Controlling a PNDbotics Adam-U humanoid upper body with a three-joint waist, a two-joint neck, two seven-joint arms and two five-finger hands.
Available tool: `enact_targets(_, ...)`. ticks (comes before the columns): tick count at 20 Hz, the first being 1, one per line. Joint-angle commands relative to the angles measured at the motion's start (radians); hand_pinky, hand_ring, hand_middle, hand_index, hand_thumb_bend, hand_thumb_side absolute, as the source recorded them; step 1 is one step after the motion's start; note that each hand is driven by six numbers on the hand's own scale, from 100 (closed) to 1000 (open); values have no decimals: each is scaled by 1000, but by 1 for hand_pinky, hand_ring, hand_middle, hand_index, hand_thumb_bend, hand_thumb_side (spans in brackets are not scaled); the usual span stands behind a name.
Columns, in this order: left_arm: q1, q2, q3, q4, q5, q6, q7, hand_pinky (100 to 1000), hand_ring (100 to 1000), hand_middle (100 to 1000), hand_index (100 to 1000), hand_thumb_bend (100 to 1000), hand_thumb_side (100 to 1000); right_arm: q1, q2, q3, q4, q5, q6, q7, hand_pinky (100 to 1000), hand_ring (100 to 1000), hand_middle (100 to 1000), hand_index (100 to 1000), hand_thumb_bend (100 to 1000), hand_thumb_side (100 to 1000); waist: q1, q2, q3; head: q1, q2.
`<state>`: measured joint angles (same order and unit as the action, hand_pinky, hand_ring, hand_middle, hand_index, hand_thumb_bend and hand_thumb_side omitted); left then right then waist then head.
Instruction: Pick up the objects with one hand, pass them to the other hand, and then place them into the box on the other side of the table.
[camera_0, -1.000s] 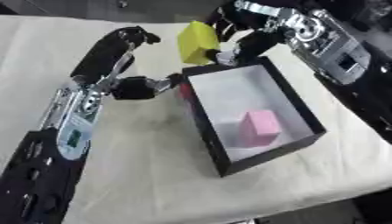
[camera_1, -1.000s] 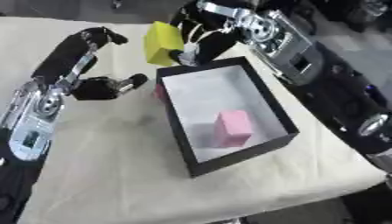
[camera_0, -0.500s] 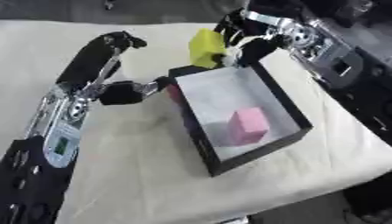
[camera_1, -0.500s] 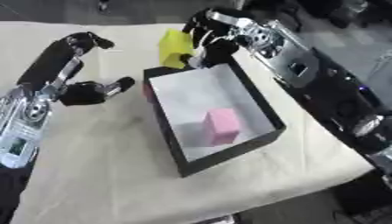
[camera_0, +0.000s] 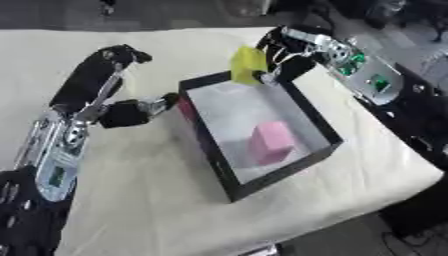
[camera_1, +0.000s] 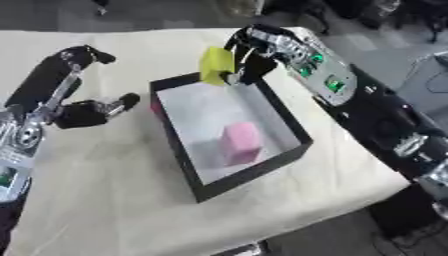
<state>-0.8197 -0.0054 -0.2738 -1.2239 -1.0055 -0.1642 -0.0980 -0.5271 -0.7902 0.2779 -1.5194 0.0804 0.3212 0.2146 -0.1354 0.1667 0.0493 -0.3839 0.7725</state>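
Left eye view: A black-walled box with a pale floor sits on the cream-covered surface, toward its right side. A pink block stands inside the box, in the half nearer the camera. The right hand comes in from the upper right and has its fingers curled round a yellow block, which is held above the far wall of the box, at the rim and clear of the floor. The left hand is just beside the outer left wall of the box, low over the surface, with its fingers open and nothing held in them. A small reddish-pink patch shows against the outside of the left wall, next to that hand; what it is cannot be made out.

Right eye view: The same layout is seen. The yellow block is tilted in the right hand's grasp, its lower edge at the far rim of the box. The pink block rests on the box floor, apart from every wall. The left hand is apart from the box wall, open and holding nothing.
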Motion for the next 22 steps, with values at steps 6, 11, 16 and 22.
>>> enact_targets(6,-12,10,8,-10,-3,2,19,943,797,697,817,609,821,5,-29,-18,40,74,-15,35,774,723,450,568,291,131,3,-34,-7,-50,-2)
enact_targets(11,-11,10,6,-9,-9,0,22,942,798,698,817,616,823,10,-28,-20,41,109,-33,69,778,726,462,580,320,129,5,-33,-10,-50,-2)
enact_targets(16,-10,11,6,-8,-13,0,25,941,798,698,818,620,825,13,-30,-21,30,125,-59,90,780,755,530,654,432,193,6,-33,-10,-44,-2)
enact_targets(22,-10,11,6,-5,-14,1,26,943,799,699,818,622,833,15,-34,-24,19,182,-120,149,859,896,767,920,518,398,7,-33,-9,-36,-2)
